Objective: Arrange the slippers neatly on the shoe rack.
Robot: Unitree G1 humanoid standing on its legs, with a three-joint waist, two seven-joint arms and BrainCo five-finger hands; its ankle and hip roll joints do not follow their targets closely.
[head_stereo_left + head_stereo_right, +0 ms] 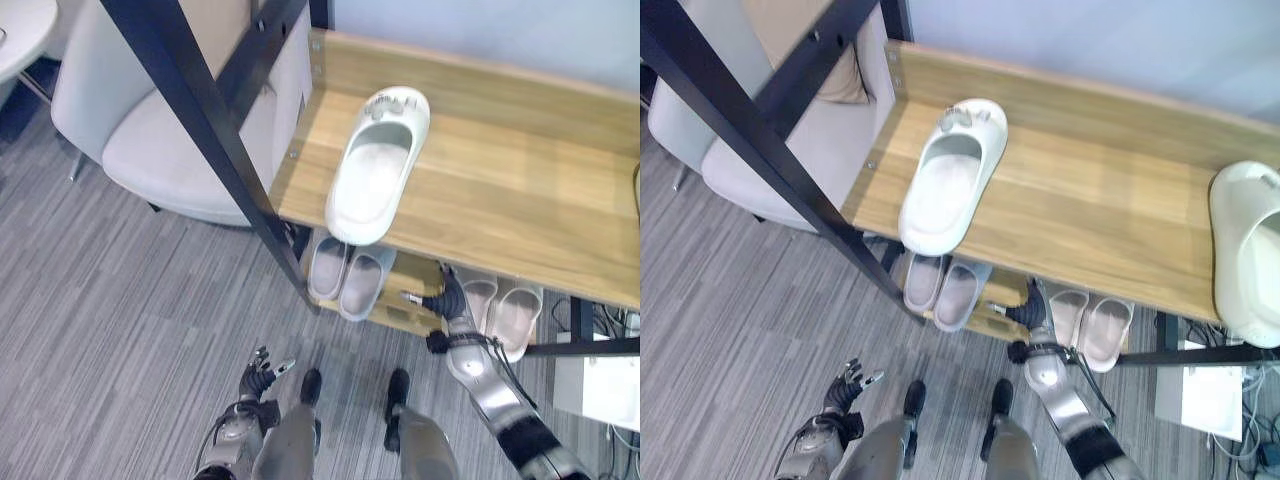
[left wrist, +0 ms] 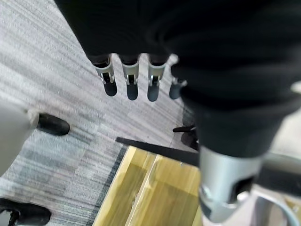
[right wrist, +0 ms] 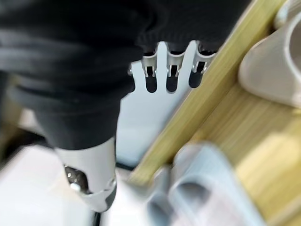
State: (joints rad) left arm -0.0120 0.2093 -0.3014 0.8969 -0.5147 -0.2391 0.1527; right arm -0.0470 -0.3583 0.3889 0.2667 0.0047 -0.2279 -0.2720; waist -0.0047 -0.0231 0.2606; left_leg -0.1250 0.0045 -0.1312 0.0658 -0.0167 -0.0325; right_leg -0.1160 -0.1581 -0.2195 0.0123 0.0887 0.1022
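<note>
A white slipper (image 1: 375,165) lies on the wooden top shelf (image 1: 520,190) of the rack, its heel hanging over the front edge. A second white slipper (image 1: 1250,250) rests at the shelf's right end. On the lower shelf stand a grey pair (image 1: 345,275) and a pinkish pair (image 1: 500,310). My right hand (image 1: 450,295) is at the lower shelf's front edge, between the two pairs, fingers (image 3: 171,70) straight and holding nothing. Beside it are a grey slipper (image 3: 207,188) and a pinkish slipper (image 3: 277,66). My left hand (image 1: 262,375) hangs open low over the carpet, fingers (image 2: 131,80) straight.
A black slanted frame bar (image 1: 200,130) crosses in front of the rack's left end. Left of the rack is a white chair (image 1: 150,130), with a round table (image 1: 20,30) at the far left corner. A white box (image 1: 600,390) sits on the floor at the right.
</note>
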